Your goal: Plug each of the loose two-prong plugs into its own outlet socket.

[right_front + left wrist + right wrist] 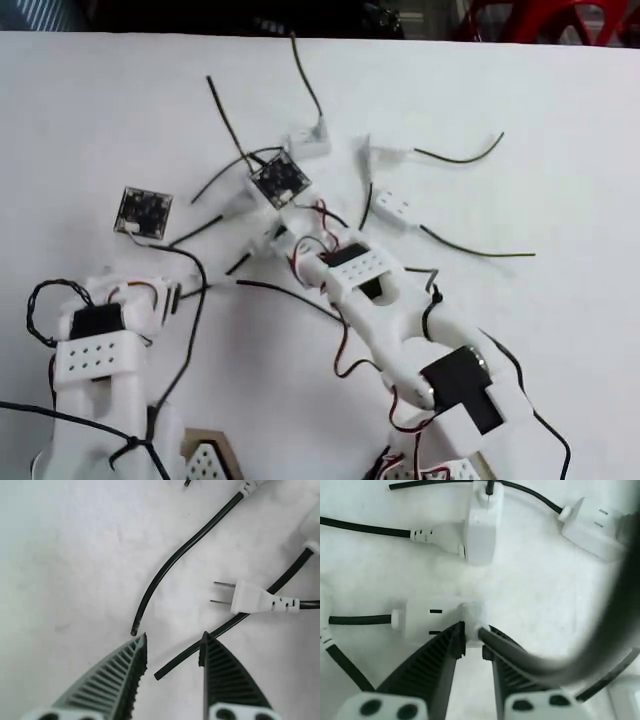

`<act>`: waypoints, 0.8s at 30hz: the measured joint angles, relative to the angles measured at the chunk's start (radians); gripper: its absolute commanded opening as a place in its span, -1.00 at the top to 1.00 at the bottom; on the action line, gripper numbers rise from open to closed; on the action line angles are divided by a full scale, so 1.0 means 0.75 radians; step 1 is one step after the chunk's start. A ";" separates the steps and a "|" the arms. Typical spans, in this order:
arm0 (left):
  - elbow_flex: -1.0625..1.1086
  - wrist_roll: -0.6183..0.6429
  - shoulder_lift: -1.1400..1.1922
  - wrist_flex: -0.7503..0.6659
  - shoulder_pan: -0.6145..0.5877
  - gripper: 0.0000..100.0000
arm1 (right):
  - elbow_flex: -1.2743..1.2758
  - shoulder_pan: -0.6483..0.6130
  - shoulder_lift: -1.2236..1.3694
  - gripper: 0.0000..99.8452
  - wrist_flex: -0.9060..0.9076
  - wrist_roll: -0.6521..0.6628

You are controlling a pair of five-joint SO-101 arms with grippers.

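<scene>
Two-prong plug (255, 599): white body, black cord, two bare prongs.

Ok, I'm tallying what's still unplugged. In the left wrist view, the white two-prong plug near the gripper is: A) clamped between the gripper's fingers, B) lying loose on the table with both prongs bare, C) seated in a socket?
B: the white plug lies on the table with both metal prongs exposed, clear of the open left gripper.

One white plug (252, 598) lies loose, prongs bare, while a second plug (440, 536) seems seated in a white socket (481, 527).
</scene>
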 measured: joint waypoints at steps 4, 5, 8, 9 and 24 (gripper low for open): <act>0.000 0.000 0.000 0.000 0.000 0.64 | -0.092 0.000 0.018 0.97 0.141 0.000; 0.000 0.000 0.000 0.000 0.000 0.64 | -0.123 0.000 0.035 0.97 0.176 0.000; 0.000 0.000 0.000 0.000 0.000 0.64 | -0.215 0.000 0.100 0.97 0.239 0.000; 0.000 0.000 0.000 0.000 0.000 0.64 | -0.237 0.000 0.119 0.97 0.248 0.000; 0.000 0.000 0.000 0.000 0.000 0.64 | -0.489 0.172 0.241 0.81 0.274 -0.043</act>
